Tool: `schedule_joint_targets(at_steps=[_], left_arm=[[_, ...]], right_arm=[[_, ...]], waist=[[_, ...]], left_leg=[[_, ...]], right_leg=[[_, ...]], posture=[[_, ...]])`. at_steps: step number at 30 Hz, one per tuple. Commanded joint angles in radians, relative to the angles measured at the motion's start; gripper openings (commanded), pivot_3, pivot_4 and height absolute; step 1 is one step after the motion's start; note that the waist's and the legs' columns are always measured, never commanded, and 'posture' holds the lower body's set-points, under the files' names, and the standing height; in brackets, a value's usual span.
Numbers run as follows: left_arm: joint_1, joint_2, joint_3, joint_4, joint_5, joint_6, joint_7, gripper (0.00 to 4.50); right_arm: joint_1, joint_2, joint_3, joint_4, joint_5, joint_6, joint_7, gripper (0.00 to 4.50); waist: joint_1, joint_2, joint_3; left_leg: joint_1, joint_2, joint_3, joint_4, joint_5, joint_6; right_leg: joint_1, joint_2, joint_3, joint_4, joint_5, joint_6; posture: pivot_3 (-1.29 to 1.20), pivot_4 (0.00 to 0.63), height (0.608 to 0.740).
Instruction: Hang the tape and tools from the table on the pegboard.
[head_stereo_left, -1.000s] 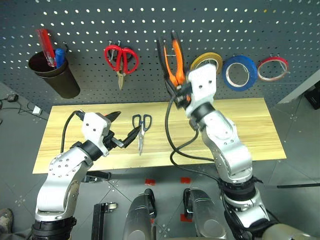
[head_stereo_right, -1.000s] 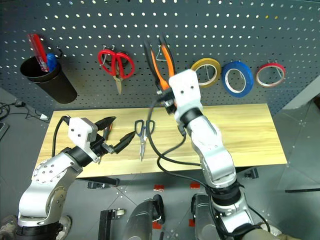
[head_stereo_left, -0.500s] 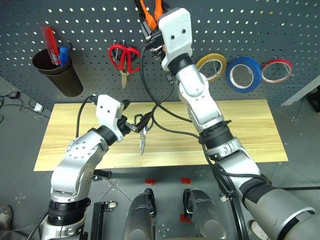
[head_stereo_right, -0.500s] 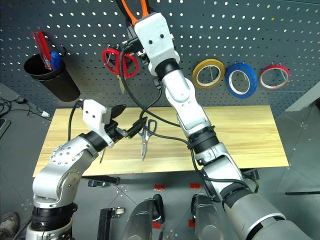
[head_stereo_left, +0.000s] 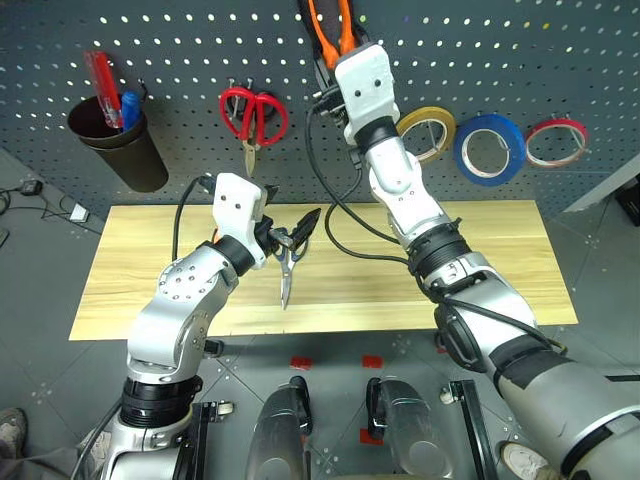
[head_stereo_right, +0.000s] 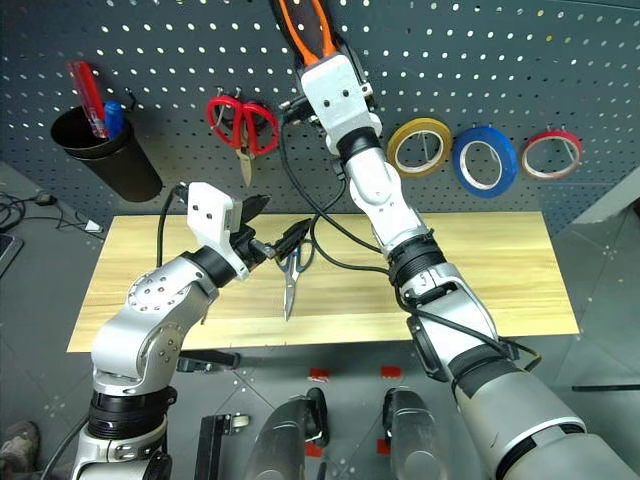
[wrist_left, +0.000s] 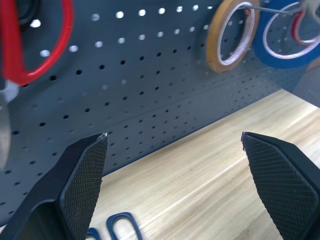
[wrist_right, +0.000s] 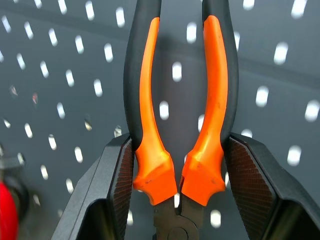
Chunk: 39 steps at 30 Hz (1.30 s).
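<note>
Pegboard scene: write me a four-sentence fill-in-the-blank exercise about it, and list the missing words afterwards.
1. The right gripper is shut on the handles of the ____, held up against the pegboard.
2. The left gripper is ____ and holds nothing.
3. The dark-handled scissors lie on the ____.
4. Of the three tape rings hanging on the pegboard, the blue tape hangs between the yellow ring and the ____ ring.

Missing words: pliers; open; table; red
</note>
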Motion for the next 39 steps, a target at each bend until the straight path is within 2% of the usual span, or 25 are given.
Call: schedule_joint_targets(at_steps=[1, 8, 15, 20, 24, 25, 29, 34, 37, 39], left_arm=[[-0.009, 0.000, -0.001, -0.015, 0.007, -0.019, -0.005, 4.50], [-0.003, -0.006, -0.011, -0.010, 0.018, -0.024, -0.004, 4.50], [0.010, -0.016, -0.025, -0.004, 0.053, -0.033, 0.008, 4.50], [0.010, -0.041, -0.039, -0.002, 0.064, -0.032, 0.011, 4.50], [0.012, -0.055, -0.039, 0.009, 0.078, -0.019, 0.028, 4.50], [0.013, -0.055, -0.039, 0.011, 0.086, -0.021, 0.035, 4.50], [0.019, -0.055, -0.048, 0.024, 0.118, -0.029, 0.049, 4.50], [0.038, -0.074, -0.068, 0.018, 0.160, -0.018, 0.092, 4.50], [0.064, -0.090, -0.076, -0.004, 0.190, 0.023, 0.141, 4.50], [0.084, -0.093, -0.085, -0.009, 0.243, 0.046, 0.198, 4.50]], right_arm=[[-0.058, 0.002, -0.017, 0.004, -0.003, -0.046, -0.024, 2.43], [0.000, -0.031, -0.014, 0.051, -0.043, -0.046, -0.077, 2.43], [0.081, -0.030, -0.073, -0.008, 0.030, 0.059, -0.047, 2.43], [0.134, -0.005, -0.108, -0.127, 0.117, 0.192, 0.058, 2.43], [0.230, 0.001, -0.095, -0.310, 0.147, 0.342, 0.126, 2.43], [0.255, -0.001, -0.088, -0.355, 0.145, 0.379, 0.141, 3.15], [0.346, -0.016, -0.062, -0.525, 0.138, 0.497, 0.200, 4.32], [0.479, -0.067, -0.021, -0.782, 0.138, 0.629, 0.309, 4.42], [0.579, -0.123, 0.023, -0.969, 0.178, 0.681, 0.443, 4.42], [0.665, -0.170, 0.054, -1.118, 0.265, 0.779, 0.563, 4.42]], waist=[[0.001, 0.000, 0.000], [0.009, 0.000, 0.000], [0.028, 0.000, 0.000], [0.029, 0.001, 0.001], [0.029, 0.001, 0.001], [0.028, 0.000, 0.001], [0.026, 0.001, 0.001], [0.024, 0.000, 0.001], [0.022, 0.000, 0.000], [0.022, 0.000, 0.000]], left_leg=[[0.000, 0.000, 0.000, 0.000, 0.000, 0.000], [0.000, 0.000, 0.000, 0.002, 0.000, 0.000], [0.000, 0.000, -0.002, 0.003, 0.000, 0.000], [0.004, 0.000, -0.006, 0.009, 0.000, 0.001], [0.009, 0.000, -0.007, 0.008, -0.001, 0.001], [0.009, 0.000, -0.007, 0.008, -0.001, 0.001], [0.009, 0.000, -0.007, 0.008, 0.000, 0.001], [0.007, 0.000, -0.006, 0.004, -0.001, 0.001], [0.008, 0.000, -0.005, 0.002, -0.001, 0.000], [0.008, 0.000, -0.006, 0.001, -0.001, 0.000]], right_leg=[[0.000, 0.000, 0.000, 0.000, 0.000, 0.000], [0.000, 0.000, 0.000, 0.001, 0.000, 0.000], [0.002, 0.000, -0.001, 0.001, 0.000, 0.000], [0.011, 0.000, -0.005, 0.001, 0.000, 0.000], [0.015, 0.000, -0.006, 0.001, 0.001, -0.001], [0.015, 0.000, -0.006, 0.001, 0.001, -0.001], [0.015, 0.000, -0.006, 0.001, 0.001, -0.001], [0.013, 0.000, -0.005, -0.001, 0.001, -0.001], [0.012, 0.000, -0.005, -0.002, 0.000, 0.000], [0.012, 0.000, -0.005, -0.002, 0.000, 0.000]], posture=[[-0.05, 0.345, 0.740], [-0.05, 0.351, 0.740], [-0.06, 0.352, 0.740], [-0.08, 0.348, 0.740], [-0.10, 0.338, 0.740], [-0.10, 0.338, 0.740], [-0.11, 0.330, 0.740], [-0.13, 0.312, 0.740], [-0.13, 0.308, 0.740], [-0.14, 0.306, 0.740]])
